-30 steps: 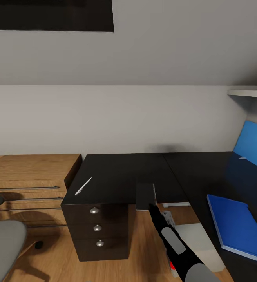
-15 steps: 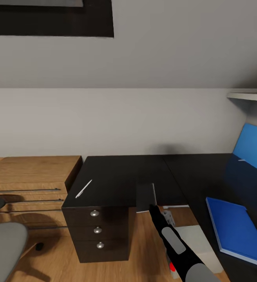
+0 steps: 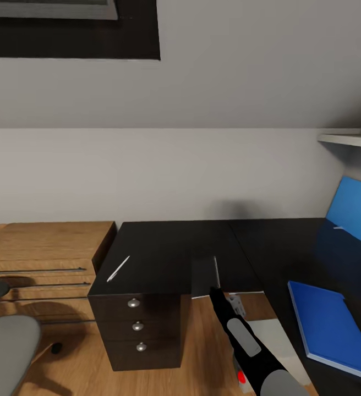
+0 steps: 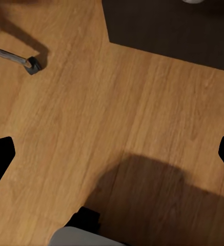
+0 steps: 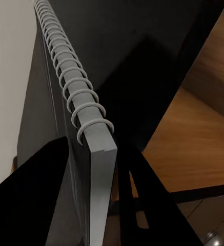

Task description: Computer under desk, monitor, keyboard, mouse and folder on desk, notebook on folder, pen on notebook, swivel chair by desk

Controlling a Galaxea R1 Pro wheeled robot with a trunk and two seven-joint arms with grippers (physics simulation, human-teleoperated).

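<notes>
I see the dark surface (image 3: 164, 247) running across the middle of the head frame, with drawers (image 3: 137, 325) under its lower-left corner and a grey chair (image 3: 4, 352) at the bottom left. At the right edge the blue folder (image 3: 329, 324) lies flat on the surface, and further up the right side stands a blue monitor (image 3: 359, 212). My right gripper (image 3: 212, 290) sits at centre-bottom, its jaws closed on the notebook (image 3: 203, 276), which it holds on edge over the front lip of the surface. In the right wrist view the notebook (image 5: 86, 154) is a thin grey slab with a wire spiral along one side; I judge it light and fairly stiff, though the covers could flex or slip, so a grip beside the spiral seems safest. The white pen (image 3: 118, 268) lies at the left of the surface. In the left wrist view the left gripper (image 4: 112, 154) hangs over bare wood floor (image 4: 91, 113), jaws apart and empty
</notes>
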